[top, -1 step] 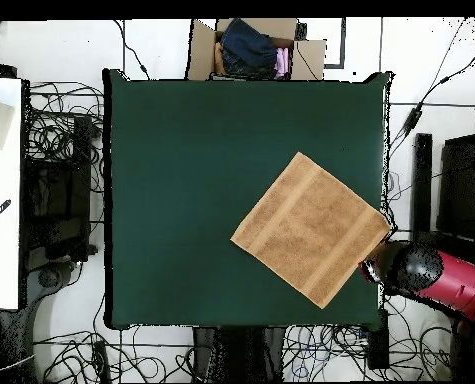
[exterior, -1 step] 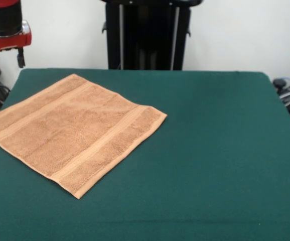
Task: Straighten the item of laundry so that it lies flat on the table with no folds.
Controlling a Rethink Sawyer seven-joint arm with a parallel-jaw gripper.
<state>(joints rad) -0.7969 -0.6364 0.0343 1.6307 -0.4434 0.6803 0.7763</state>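
Tabletop (exterior, -1 step: 220,150): a big dark green felt surface, mostly bare, with plenty of room to the right of the towel in the front view.
Arm (top, -1 step: 443,278): red and black, drawn off to the side; from the front only its end shows at the top left corner, above and beyond the towel's far left part, touching nothing.
Towel (exterior, -1 step: 77,131): orange-tan, spread open and turned like a diamond at the left of the tabletop, one corner reaching the left edge; the woven bands run straight and I see no fold or bump.
Jaws: I cannot tell how far open they are, and nothing is seen hanging from them.
Step in hand, as I judge it: the towel looks flat already, so check edges and corners for a tuck.
Doing it well: any touch should be a light outward pull at a corner, never a push that rucks the cloth.
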